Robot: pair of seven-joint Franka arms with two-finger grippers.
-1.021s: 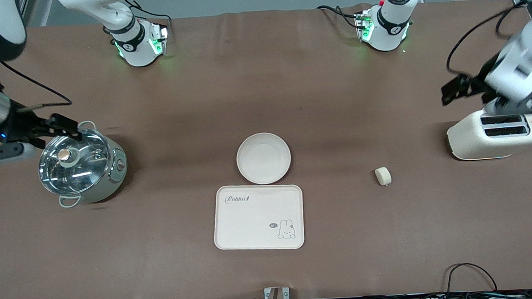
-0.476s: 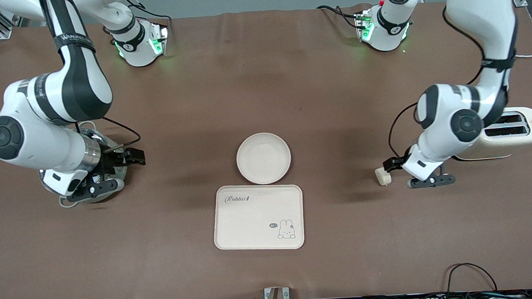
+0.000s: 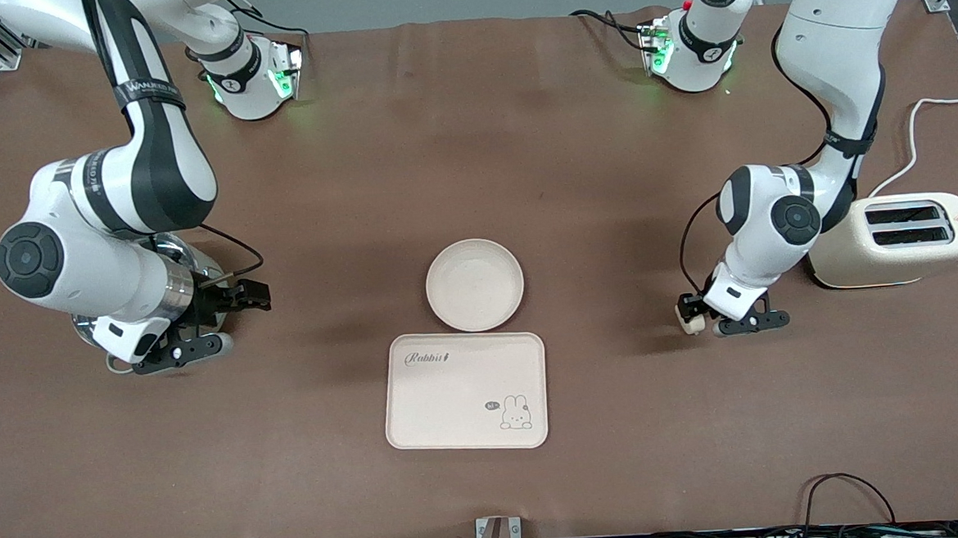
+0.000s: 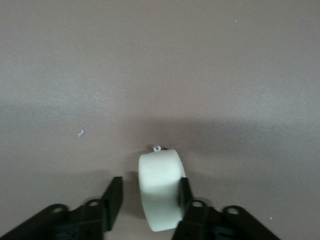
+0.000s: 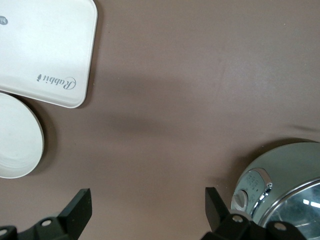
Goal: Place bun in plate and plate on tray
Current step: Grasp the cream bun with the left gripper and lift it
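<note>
The bun [image 3: 683, 316] lies on the brown table between the toaster and the plate. My left gripper [image 3: 697, 316] is down at it, open, with the bun [image 4: 160, 190] between its fingers [image 4: 112, 199]. One finger touches the bun and the other stands a little apart. The round plate [image 3: 475, 285] is empty and sits mid-table against the tray's edge, farther from the front camera. The Rabbit tray [image 3: 465, 390] is empty. My right gripper [image 3: 244, 318] hangs open and empty over bare table beside the pot, and its wrist view shows the plate [image 5: 17, 135] and the tray [image 5: 40, 50].
A steel pot with a glass lid [image 5: 285, 185] stands toward the right arm's end, mostly under the right arm [image 3: 118, 263]. A cream toaster [image 3: 896, 240] stands toward the left arm's end, close to the left arm's wrist. Cables lie along the table's front edge.
The left arm swung from over the toaster down to the bun and now straddles it. The right arm moved in from the table's end, past the pot, toward the plate.
</note>
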